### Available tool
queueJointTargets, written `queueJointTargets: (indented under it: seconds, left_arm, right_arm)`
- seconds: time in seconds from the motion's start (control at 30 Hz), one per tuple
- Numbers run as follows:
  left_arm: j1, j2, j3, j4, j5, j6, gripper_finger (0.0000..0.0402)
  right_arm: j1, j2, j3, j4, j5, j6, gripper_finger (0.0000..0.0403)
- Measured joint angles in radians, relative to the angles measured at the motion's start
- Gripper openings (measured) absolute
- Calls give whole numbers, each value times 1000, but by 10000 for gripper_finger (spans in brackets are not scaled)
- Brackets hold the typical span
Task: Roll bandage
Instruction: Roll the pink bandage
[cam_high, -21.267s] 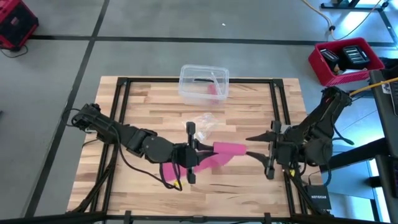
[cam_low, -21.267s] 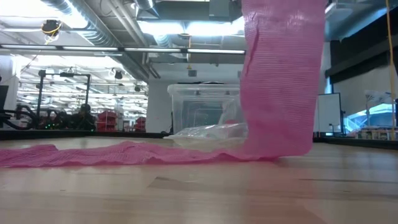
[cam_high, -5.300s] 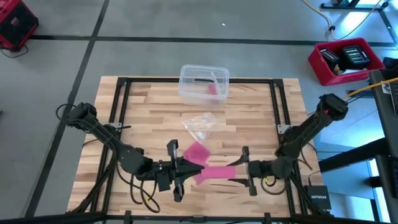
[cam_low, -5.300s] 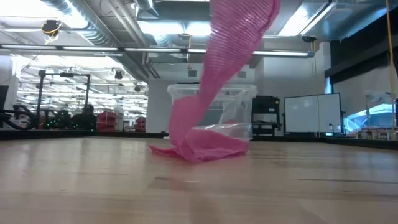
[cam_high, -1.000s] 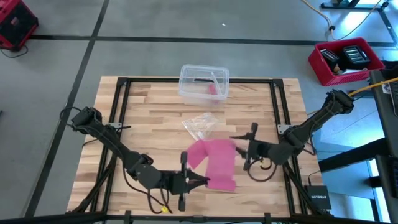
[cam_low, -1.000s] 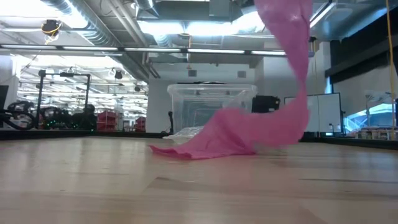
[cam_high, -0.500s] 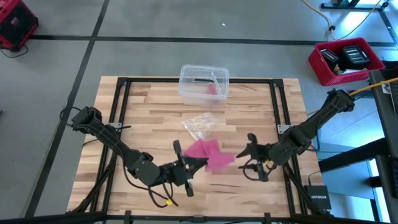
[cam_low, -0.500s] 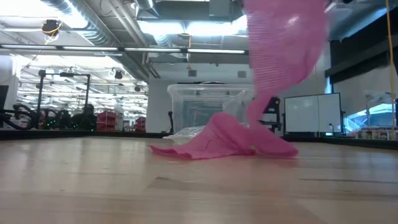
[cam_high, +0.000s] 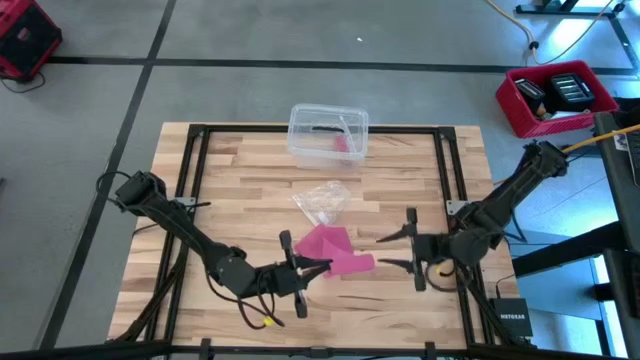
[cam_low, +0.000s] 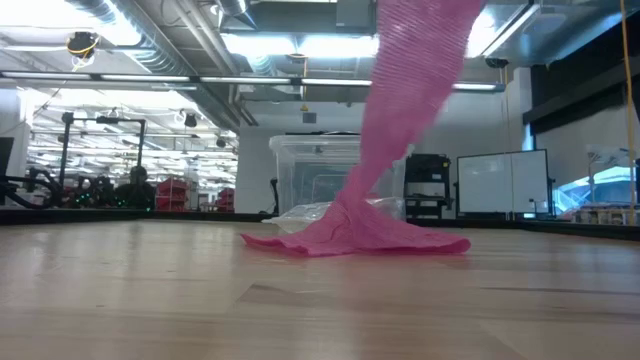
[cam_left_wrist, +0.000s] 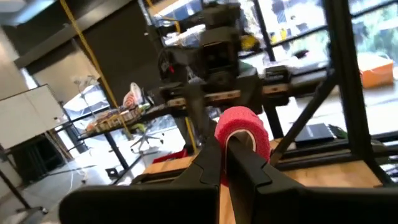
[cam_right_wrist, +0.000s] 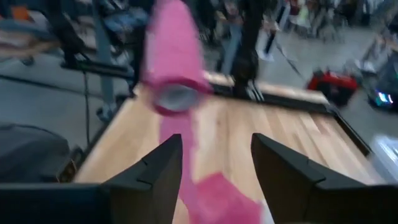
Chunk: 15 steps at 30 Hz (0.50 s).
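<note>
The pink bandage is partly wound into a small hollow roll. Its loose strip hangs down from the roll to a slack heap on the table. My left gripper, near the table's front middle, is shut on the roll and holds it above the wood. My right gripper stands open just right of the bandage, its fingers level and pointing at the roll's open end. Nothing is between the fingers. My left gripper holds the rolled end of the bandage at its fingertips, coming in level from the table's left. One finger seems to sit inside the roll's hollow and one outside; I cannot be sure. The roll is lifted clear, and the strip hangs below it onto the table.
A crumpled clear wrapper lies just beyond the bandage. A clear plastic box stands at the far middle edge. A black frame runs round the tabletop. Bare wood lies to the left and right of the arms.
My left gripper has carried the roll a short way toward the near edge and tipped downward. The strip, which lay spread as a wide band, has gathered into a smaller heap, and its hanging part has swung. My right gripper has come lower.
</note>
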Motion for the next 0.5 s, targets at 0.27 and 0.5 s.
queueJointTargets:
  seconds: [0.27, 0.5]
  left_arm:
    - [19, 1, -73, 123, -26, -27, 0]
    - [31, 9, -73, 121, -18, -45, 0]
  right_arm:
    - [28, 23, -178, 393, 1, -26, 193]
    - [7, 104, -185, 559, -3, -93, 193]
